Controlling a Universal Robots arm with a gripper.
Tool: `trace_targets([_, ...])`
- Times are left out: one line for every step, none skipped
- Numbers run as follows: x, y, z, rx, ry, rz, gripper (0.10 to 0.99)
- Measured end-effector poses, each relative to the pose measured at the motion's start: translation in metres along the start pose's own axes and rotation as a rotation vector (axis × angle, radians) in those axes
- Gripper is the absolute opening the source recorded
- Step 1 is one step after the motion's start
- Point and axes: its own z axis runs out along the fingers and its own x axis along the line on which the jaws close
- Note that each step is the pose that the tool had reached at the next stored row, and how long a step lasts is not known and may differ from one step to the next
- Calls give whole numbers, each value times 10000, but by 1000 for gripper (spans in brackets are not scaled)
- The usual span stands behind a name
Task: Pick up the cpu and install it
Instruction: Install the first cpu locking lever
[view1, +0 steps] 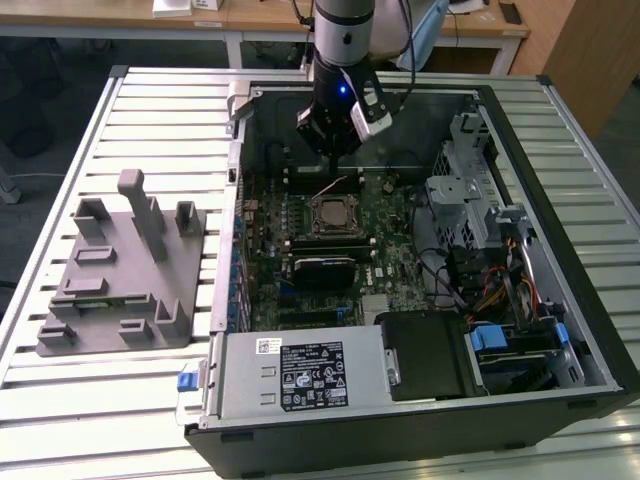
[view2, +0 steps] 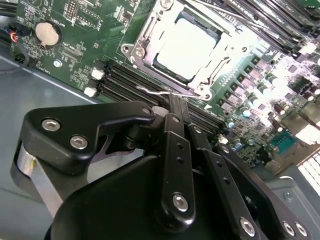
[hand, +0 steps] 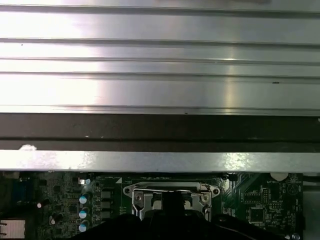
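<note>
A: What's the setting?

B: A ribbed pale metal tabletop (view1: 150, 120) carries an open black desktop computer case (view1: 560, 250) at the centre and right of the exterior view, with wooden desks across the upper edge.

A: And the end effector?

B: The black end effector (view1: 330, 150) hangs inside the case at upper centre. In the second wrist view its fingers (view2: 175, 112) look pressed together with nothing between them, so clenched and empty.

A: Where's the chip?

B: The small flat square cpu with a pale silver top (view2: 186, 47) lies in the metal-framed socket (view2: 142, 40) on the green motherboard (view1: 400, 225), just beyond the fingertips. The retaining frame appears lowered.

A: So, progress?

B: Placement seems done; latching the socket looks outstanding. The grey plastic tray with upright blocks (view1: 125, 270) sits at left.
</note>
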Motion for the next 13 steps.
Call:
trace_targets([-1,0,11,1,1,0,114])
trace_targets([-2,-1,26,0,0,0,114])
trace_targets([-4,0,67,-1,0,-11,114])
trace_targets([-11,0,90,-1,0,-17,114])
trace_targets([-15,1,97,-1,0,-17,114])
trace_targets([-19,2,101,-1,0,-19,114])
trace_targets([-22,3,105,0,1,-19,114])
trace_targets([-25,4,110,0,1,-20,114])
trace_targets([-29,5,116,-1,0,-21,114])
trace_targets([-31,7,122,0,0,-21,114])
trace_targets([-32,9,128,0,1,-24,114])
trace_targets([-32,11,135,-1,0,-32,114])
trace_targets([-33,13,142,-2,0,-40,114])
